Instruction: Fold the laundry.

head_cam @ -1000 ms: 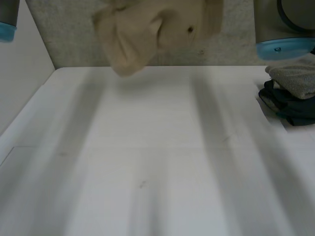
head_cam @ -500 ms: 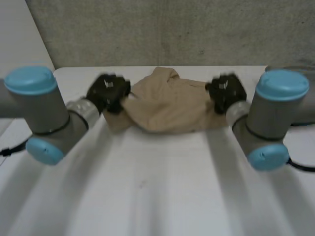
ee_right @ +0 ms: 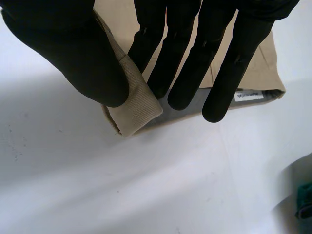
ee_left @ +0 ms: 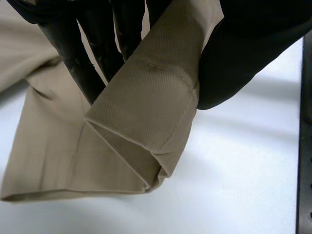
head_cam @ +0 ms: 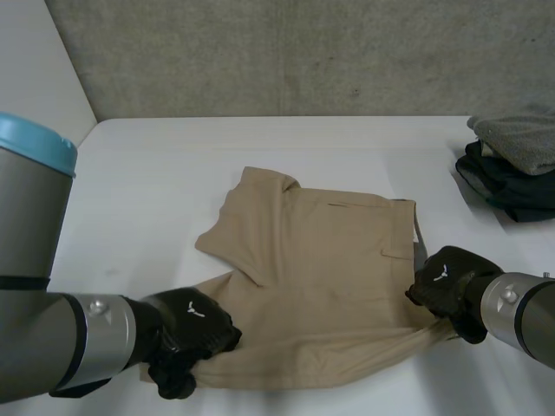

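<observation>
The left hand (head_cam: 186,334) and right hand (head_cam: 451,286) each pinched a corner of the shorts (head_cam: 321,277) between fingers; an even, low pull seemed wise.

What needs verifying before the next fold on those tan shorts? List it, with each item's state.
1. Left robot hand pinches the tan shorts at a near hem corner: ok.
2. Right robot hand pinches the near waistband corner: ok.
3. Shorts flat: not ok; the far leg lies askew, with a fold.
4. Bare table beyond the shorts: ok.
5. Folded stack apart from the shorts: ok.
6. Both cloth layers gripped: cannot tell.
</observation>
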Controlling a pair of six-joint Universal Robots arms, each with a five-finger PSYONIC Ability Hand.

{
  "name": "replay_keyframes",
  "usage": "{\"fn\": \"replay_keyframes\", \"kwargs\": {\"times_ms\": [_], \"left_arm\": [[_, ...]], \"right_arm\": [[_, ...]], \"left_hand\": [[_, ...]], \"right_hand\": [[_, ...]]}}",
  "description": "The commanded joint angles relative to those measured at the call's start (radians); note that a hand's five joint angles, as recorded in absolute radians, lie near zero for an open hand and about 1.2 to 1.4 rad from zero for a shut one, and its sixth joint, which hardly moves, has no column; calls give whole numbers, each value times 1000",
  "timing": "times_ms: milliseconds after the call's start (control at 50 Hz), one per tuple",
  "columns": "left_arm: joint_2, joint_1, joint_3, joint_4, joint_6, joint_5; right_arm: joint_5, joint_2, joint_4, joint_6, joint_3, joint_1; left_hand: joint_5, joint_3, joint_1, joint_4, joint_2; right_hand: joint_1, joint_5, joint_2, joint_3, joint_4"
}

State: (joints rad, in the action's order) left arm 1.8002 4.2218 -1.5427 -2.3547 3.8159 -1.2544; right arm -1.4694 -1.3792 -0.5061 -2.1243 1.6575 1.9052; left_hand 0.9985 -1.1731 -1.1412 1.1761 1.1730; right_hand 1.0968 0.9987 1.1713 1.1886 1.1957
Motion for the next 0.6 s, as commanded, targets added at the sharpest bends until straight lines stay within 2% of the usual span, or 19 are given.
{"fn": "replay_keyframes", "kwargs": {"times_ms": [20, 140, 240, 400, 520, 540, 560, 600], "left_arm": [[71, -5, 148, -114, -12, -39], [231, -6, 335, -368, 10, -120], [422, -19, 589, -573, 14, -157], [698, -32, 1014, -614, -5, -195], [841, -49, 1197, -610, -24, -221], [866, -55, 1220, -618, -28, -224], [876, -57, 1230, -627, -30, -227], [890, -63, 1237, -650, -35, -240]], "right_arm": [[18, 18, 116, -86, -24, 8], [-20, 106, 276, -201, -136, 14], [-110, 202, 470, -298, -247, 24], [-180, 374, 769, -319, -376, 43], [-226, 486, 940, -266, -433, 44], [-235, 521, 986, -249, -447, 46], [-239, 538, 1011, -243, -453, 49], [-255, 569, 1054, -233, -469, 54]], "left_hand": [[80, -80, -112, 77, 80], [91, -91, -123, 88, 91], [124, -124, -156, 121, 124], [168, -168, -199, 165, 168], [165, -165, -197, 162, 165], [69, -69, -101, 66, 69], [-80, 80, 48, -83, -80], [-561, 561, 529, -564, -561]], "right_hand": [[299, 223, 225, 208, 201], [299, 223, 225, 208, 201], [299, 223, 225, 208, 201], [299, 223, 225, 208, 201], [299, 223, 225, 208, 201], [232, 156, 158, 140, 133], [-132, -208, -206, -224, -231], [-880, -957, -955, -972, -979]]}}
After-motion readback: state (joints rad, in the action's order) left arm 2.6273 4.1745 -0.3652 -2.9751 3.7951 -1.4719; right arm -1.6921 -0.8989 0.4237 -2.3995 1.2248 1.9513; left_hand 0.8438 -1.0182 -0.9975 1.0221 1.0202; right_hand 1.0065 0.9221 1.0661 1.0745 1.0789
